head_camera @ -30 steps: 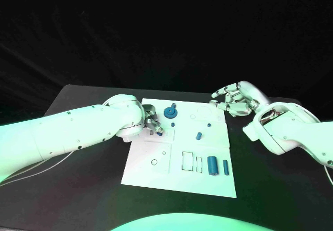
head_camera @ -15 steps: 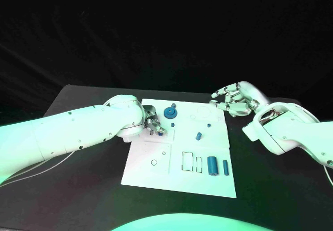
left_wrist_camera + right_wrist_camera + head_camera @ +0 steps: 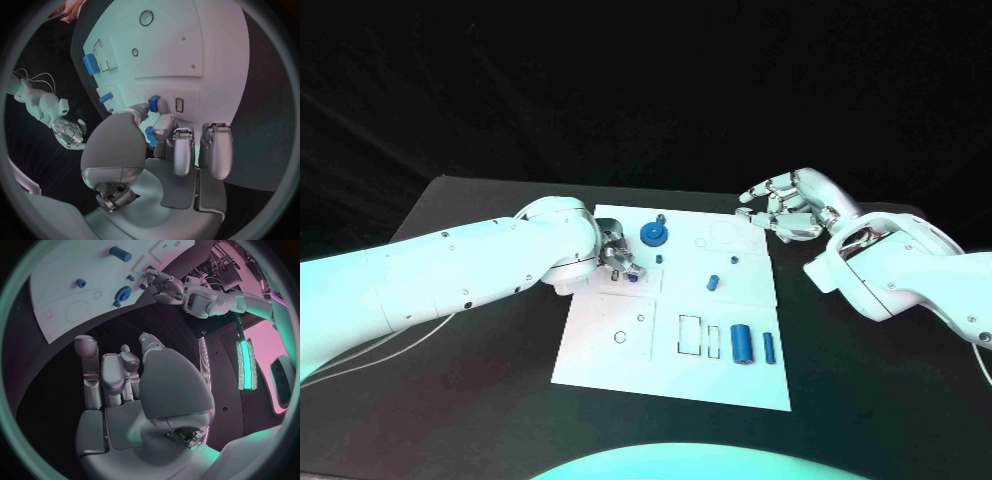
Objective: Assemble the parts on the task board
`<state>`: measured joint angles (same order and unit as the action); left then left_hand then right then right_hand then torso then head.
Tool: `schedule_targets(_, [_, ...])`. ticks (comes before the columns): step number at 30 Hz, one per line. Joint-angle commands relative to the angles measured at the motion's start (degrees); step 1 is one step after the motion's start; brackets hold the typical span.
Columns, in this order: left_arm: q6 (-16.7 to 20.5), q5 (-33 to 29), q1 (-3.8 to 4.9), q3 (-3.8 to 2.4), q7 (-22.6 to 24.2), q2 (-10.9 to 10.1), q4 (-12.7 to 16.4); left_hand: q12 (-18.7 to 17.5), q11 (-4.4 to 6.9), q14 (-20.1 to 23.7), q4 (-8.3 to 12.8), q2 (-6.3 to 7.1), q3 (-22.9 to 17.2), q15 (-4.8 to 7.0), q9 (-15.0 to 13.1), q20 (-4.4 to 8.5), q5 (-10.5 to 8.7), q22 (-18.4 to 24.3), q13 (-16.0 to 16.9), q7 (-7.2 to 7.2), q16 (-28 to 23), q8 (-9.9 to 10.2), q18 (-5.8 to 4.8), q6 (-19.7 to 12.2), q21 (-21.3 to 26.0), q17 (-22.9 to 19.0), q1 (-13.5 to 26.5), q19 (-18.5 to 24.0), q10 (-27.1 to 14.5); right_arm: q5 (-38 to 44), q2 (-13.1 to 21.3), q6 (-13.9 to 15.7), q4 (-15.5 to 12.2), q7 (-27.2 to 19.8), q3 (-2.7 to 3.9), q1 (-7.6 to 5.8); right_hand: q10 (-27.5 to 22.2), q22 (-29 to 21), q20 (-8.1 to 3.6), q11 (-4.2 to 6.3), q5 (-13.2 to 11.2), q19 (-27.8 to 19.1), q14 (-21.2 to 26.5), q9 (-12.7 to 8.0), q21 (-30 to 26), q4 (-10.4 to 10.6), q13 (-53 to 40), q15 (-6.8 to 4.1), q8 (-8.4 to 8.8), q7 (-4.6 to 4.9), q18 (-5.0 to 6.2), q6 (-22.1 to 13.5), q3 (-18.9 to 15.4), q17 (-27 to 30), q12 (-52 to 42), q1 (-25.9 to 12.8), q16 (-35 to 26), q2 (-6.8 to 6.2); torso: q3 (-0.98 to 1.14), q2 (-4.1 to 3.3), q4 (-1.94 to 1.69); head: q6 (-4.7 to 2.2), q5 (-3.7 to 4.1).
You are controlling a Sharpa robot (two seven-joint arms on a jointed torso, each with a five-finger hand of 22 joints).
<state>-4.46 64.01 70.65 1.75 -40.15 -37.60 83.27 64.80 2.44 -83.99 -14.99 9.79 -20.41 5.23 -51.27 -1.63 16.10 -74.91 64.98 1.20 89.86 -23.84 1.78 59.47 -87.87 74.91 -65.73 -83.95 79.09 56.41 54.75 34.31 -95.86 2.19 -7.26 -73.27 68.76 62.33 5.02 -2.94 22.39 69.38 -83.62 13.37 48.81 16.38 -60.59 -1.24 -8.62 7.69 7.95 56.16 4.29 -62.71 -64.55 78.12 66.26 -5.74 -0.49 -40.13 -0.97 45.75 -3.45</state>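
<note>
The left robot hand (image 3: 620, 262) pinches a small blue part (image 3: 154, 105) over the task board (image 3: 625, 355) to seat it; the right robot hand (image 3: 786, 207) hovers beyond the far right corner, loosely curled, holding nothing.

White task board (image 3: 625, 340) lies flat mid-table, blue parts (image 3: 743, 344) scattered on it, a gear (image 3: 653, 236) at its far edge

- The left hand (image 3: 159, 150) sits low over the white task board (image 3: 187, 55), its fingers (image 3: 164, 126) curled down onto the plate.
- A small blue part (image 3: 154, 104) is pinched between the thumb tip and a fingertip; another blue piece (image 3: 150, 136) shows just under the fingers.
- Two more blue parts (image 3: 90, 64) lie near the board's edge, apart from the hand.
- The right hand (image 3: 69, 132) hangs over the dark worktop (image 3: 262, 100), fingers loosely curled.
</note>
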Motion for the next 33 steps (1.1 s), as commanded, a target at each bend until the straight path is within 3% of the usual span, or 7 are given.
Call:
schedule_targets(1, [-0.7, -0.4, -0.03, -0.01, -2.1, -0.1, 0.0, 0.4, 0.06, -6.0, -0.1, -0.57, 0.8, 0.21, -0.1, 0.36, 0.08, -11.3, 0.1, 0.11, 0.1, 0.3, -0.85, 0.3, -0.1, 15.1, -0.1, -3.4, -0.1, 0.2, 0.0, 0.0, 0.0, -0.5, 0.02, 0.04, -0.5, -0.1, 0.15, -0.08, -0.3, 0.0, 0.1, 0.0, -0.3, 0.2, 0.0, 0.11, -0.29, 0.10, 0.42, 0.0, 0.0, 0.1, 0.2, -0.7, -0.2, 0.17, -0.03, -0.02, 0.01, -0.05, -0.10])
schedule_targets(9, [-0.5, -0.5, -0.03, -0.01, -2.1, -0.2, -0.3, 0.9, 0.05, -6.0, -1.4, -0.75, 5.1, 0.22, -0.2, 0.38, 0.02, -11.5, 0.4, 0.12, 0.1, 0.5, -0.89, 0.7, -0.2, 15.1, 0.1, -3.5, 0.1, 0.2, 0.0, 0.1, 0.1, -0.6, 0.02, 0.07, -0.5, -0.1, 0.15, -0.09, -0.4, 0.0, 0.1, 0.0, -0.3, 0.2, 0.1, 0.11, -0.30, 0.10, 0.41, 0.0, 0.0, 0.1, 0.2, -0.8, -0.3, 0.18, -0.03, -0.01, -0.04, -0.10, 0.02])
schedule_targets(26, [1.7, -2.4, -0.03, -0.06, -1.2, -0.6, -0.1, 0.5, -0.09, -6.0, -1.7, -2.47, 10.7, 0.11, 0.0, 0.36, 0.22, -11.3, -0.1, 0.28, 0.1, 1.3, -0.85, 0.6, -0.1, 15.1, 2.0, -3.4, -0.2, 0.2, 0.0, 0.2, 0.2, -0.7, 0.02, 0.24, -0.5, -0.2, 0.16, -0.11, -0.5, 0.0, 0.1, 0.0, -0.6, 0.3, 0.1, 0.12, -0.30, 0.11, 0.45, 0.0, -0.1, 0.2, 0.2, -1.1, -0.4, 0.15, 0.00, 0.01, -0.01, -0.19, -0.15])
schedule_targets(33, [3.8, -4.4, 0.10, -1.37, -0.4, -2.1, 1.5, -1.5, -0.65, -6.0, -1.7, -2.96, 12.2, -0.31, 0.7, 0.27, 0.26, -10.7, -2.0, 0.97, 0.1, 2.6, -0.70, -0.9, 0.2, 15.1, 1.5, -3.0, -1.6, 0.1, -0.2, 0.4, 0.5, -0.7, 0.02, 0.31, -0.5, -0.2, 0.16, -0.11, -0.5, 0.0, 0.1, 0.0, -0.6, 0.3, 0.1, 0.12, -0.30, 0.11, 0.45, 0.0, -0.1, 0.2, 0.2, -1.1, -0.4, 0.15, -0.01, 0.03, -0.07, -0.26, -0.04])
